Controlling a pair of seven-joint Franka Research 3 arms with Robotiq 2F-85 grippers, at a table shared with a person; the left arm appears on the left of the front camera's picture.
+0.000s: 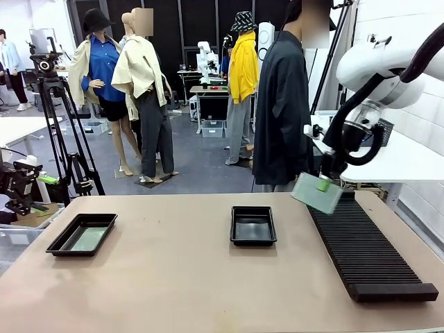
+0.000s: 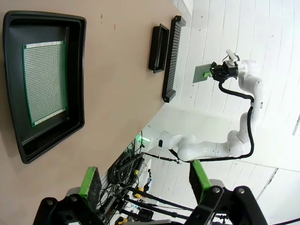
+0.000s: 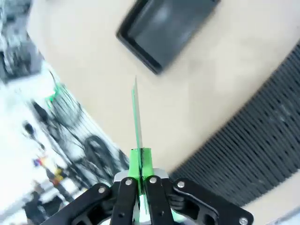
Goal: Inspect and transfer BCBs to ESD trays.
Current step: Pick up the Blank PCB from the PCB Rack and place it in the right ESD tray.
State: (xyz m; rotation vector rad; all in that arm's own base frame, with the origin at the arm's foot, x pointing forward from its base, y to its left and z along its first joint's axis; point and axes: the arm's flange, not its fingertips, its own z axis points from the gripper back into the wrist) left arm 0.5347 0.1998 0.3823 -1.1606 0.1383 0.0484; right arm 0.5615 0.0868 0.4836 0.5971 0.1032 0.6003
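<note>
Aloft, the right pincer (image 1: 323, 184) clamps a thin green circuit board (image 1: 313, 193) over the black ribbed rack (image 1: 368, 250) on the tan desk (image 1: 180, 277), while the left pincer (image 2: 145, 180) gapes apart near another board (image 2: 45, 82) in the left black tray (image 2: 77, 70).

Right arm (image 1: 378, 69): you see it enter from the right, elbow high, forearm angled down and inward.
Right wrist: bent downward, gripper pointing toward the tabletop.
Right gripper (image 1: 323, 183): the 2 fingers are pinched tight on a BCB (image 1: 312, 194), gripped at 1 edge, tilted, held off the surface.
Left gripper (image 2: 144, 180): in your wrist view the 2 green-padded fingers (image 2: 199, 174) stand wide apart — nothing between them.
</note>
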